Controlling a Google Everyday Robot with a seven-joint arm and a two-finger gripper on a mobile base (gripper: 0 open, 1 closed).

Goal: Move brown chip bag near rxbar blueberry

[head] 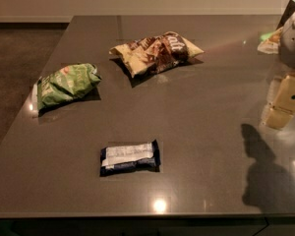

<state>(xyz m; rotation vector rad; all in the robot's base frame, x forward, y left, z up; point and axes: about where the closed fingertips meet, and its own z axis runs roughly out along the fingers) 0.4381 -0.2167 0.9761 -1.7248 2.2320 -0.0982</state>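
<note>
The brown chip bag (155, 52) lies flat on the dark table (206, 132), at the back middle. It is wrinkly, dark brown and pale tan with white lettering. The rxbar blueberry (130, 157) lies near the front edge, left of centre, navy with a white label panel. The two are well apart, the bar straight in front of the bag. My gripper (280, 109) hangs at the right edge of the view, above the table, to the right of both and touching neither. It casts a shadow on the table in front of it.
A green chip bag (66, 85) lies at the table's left side, near the left edge. A pale finger of my gripper shows at the far right, partly hidden behind my arm. The table's front edge runs along the bottom, with floor at the left.
</note>
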